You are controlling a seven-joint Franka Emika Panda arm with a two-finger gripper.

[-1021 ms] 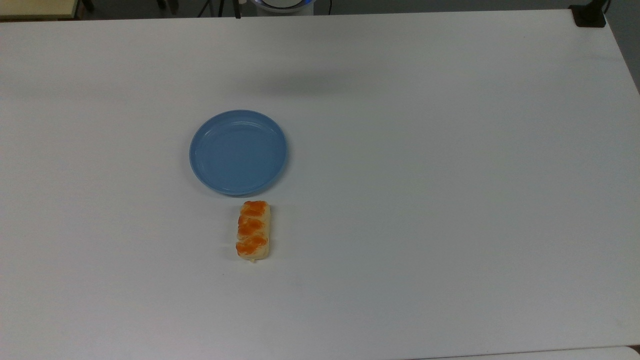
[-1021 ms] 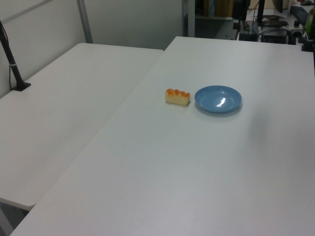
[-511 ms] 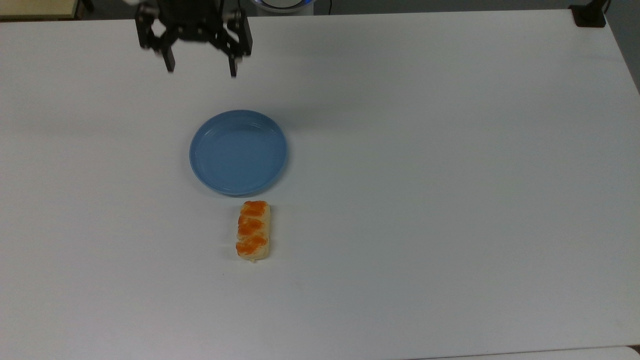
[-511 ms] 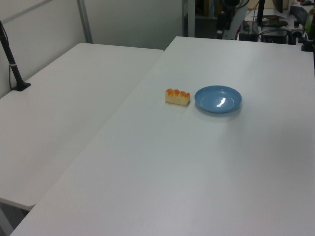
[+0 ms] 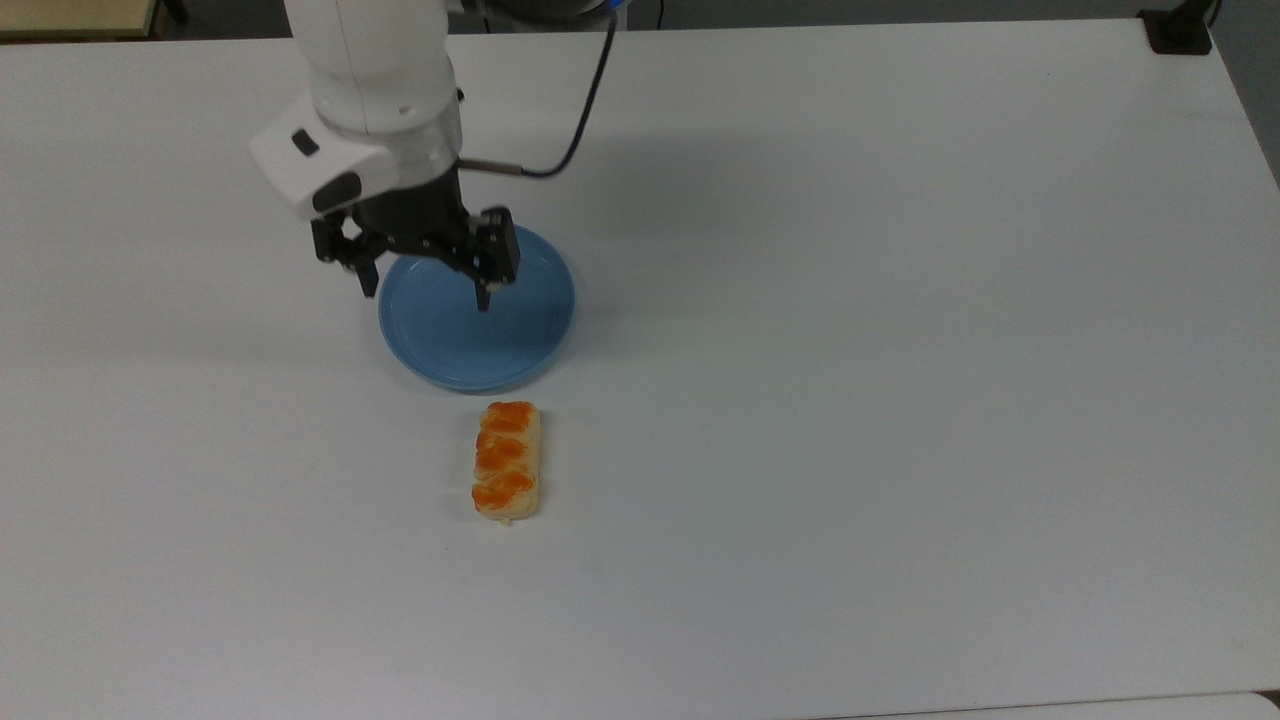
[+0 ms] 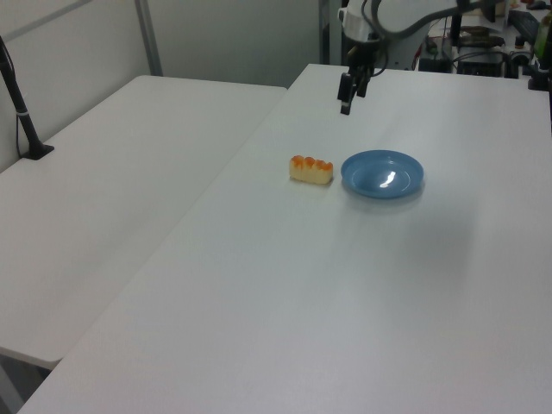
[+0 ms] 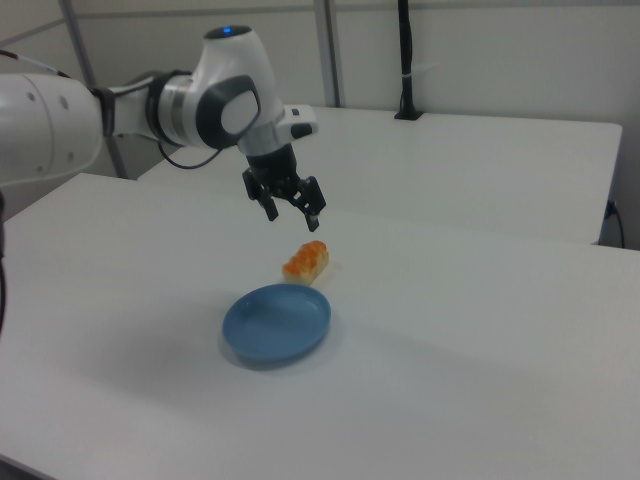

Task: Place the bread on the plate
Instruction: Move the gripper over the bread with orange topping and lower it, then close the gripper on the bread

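white tabletop (image 5: 900, 350) stretches wide beneath me. my gripper (image 5: 427, 290) hangs in the air with its fingers spread apart, holding nothing, above the round, shallow light blue plastic plate (image 5: 520, 350). the small oblong pale-tan bread stick with glossy orange patches (image 5: 507, 461) lies flat on the table just beside the plate's rim, apart from my fingers. it looks light and soft, perhaps slick on top, so i'd pinch gently across its narrow middle, on the long sides.
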